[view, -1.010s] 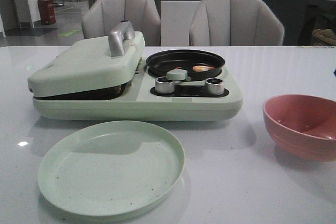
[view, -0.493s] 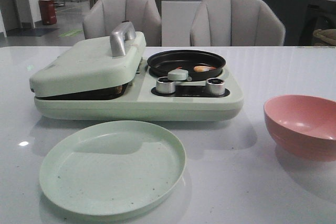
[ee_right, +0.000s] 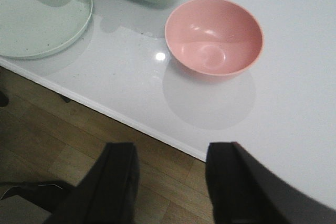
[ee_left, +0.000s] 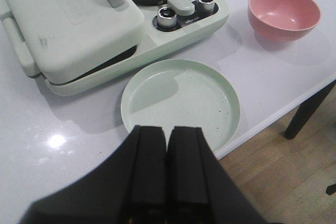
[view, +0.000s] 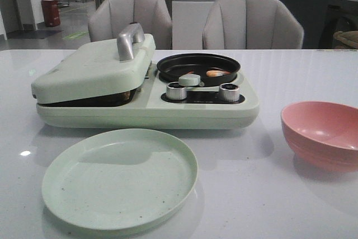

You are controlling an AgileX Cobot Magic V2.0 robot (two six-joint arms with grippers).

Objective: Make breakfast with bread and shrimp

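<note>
On round black pan (view: 198, 65): small curved orange shrimp (view: 215, 73), soft, slippery; pinch gently mid-body. Left gripper (ee_left: 166, 145) fingers together, right gripper (ee_right: 170, 174) fingers apart.

No text can be read: embossed lettering on the breakfast maker's lid (ee_left: 68, 9) and small print between its knobs (ee_left: 187, 21) are too blurred.

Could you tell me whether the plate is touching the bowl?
Apart. The front view shows bare table between the plate and the bowl.
</note>
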